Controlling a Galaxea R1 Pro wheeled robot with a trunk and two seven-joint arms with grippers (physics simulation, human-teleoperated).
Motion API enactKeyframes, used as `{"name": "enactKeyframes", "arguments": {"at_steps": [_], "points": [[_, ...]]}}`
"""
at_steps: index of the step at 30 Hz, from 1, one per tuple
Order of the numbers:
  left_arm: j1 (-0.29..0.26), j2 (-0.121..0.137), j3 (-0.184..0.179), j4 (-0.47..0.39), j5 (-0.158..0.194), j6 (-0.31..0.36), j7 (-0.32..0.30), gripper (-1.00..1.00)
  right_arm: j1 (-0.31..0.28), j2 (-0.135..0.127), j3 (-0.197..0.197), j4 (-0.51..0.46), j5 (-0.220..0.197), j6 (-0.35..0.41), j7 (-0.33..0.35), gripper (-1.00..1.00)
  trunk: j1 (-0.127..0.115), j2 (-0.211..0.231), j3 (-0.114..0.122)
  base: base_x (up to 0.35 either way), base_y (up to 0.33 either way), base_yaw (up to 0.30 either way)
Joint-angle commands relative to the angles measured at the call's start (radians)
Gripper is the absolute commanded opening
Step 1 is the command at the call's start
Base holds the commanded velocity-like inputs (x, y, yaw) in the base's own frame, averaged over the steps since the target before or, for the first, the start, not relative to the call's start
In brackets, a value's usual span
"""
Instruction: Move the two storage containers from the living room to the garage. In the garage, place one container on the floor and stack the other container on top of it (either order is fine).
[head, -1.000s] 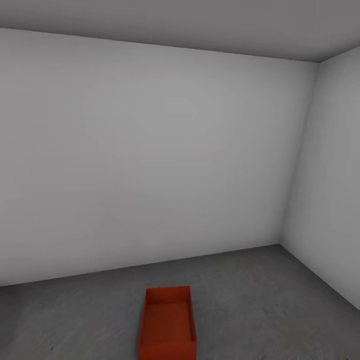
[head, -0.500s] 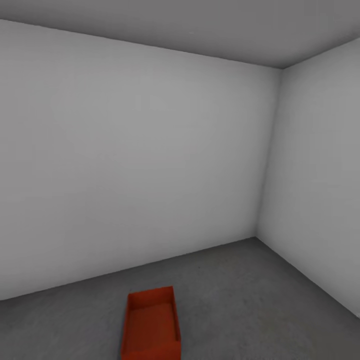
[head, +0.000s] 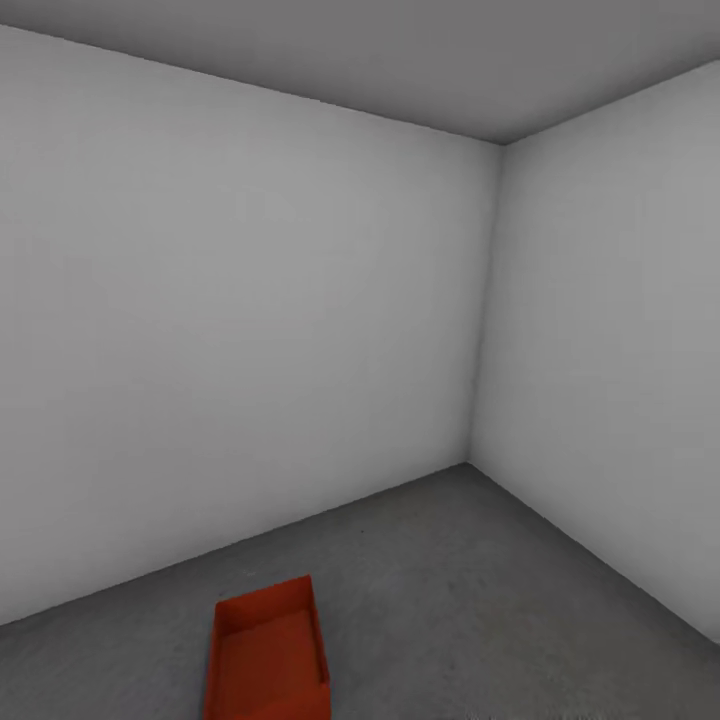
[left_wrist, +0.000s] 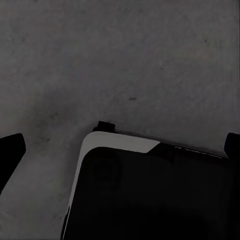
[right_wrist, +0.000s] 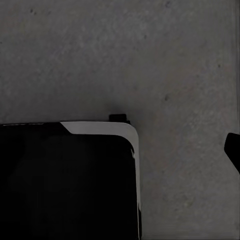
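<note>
The head view has swung rightward over the last second, sliding one storage container (head: 266, 660) toward the lower left; it sits on the garage floor (head: 480, 590), with neither claw holding anything and both spread open, the second container still to fetch

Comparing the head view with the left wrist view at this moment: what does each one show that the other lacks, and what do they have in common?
Head view: one red-orange storage container sitting open on the floor, plus the white-grey walls and room corner. Left wrist view: a dark, light-edged part of the robot's body and the dark tips of the left claw at the picture's edges, wide apart with nothing between. Shared: the dark grey concrete floor.
</note>
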Motion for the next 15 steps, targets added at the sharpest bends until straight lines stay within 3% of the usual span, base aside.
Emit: {"name": "enactKeyframes", "arguments": {"at_steps": [1,12,15], "points": [[0.000,0.000,0.001,0.000,0.005,-0.003,0.002,1.00,-0.001,0.000,0.008,0.003,-0.009,-0.005,0.001,1.00,0.000,-0.001,-0.001,0.000,0.000,-0.287],[0.000,0.005,0.002,0.001,0.006,-0.001,0.001,1.00,-0.001,-0.002,0.008,0.003,-0.008,-0.005,0.001,1.00,0.000,-0.001,-0.011,0.000,0.000,-0.249],[0.000,0.017,0.002,0.002,0.006,-0.001,0.000,1.00,-0.001,-0.002,0.008,0.003,-0.008,-0.005,0.000,1.00,0.000,-0.001,-0.014,0.000,0.000,-0.226]]}}
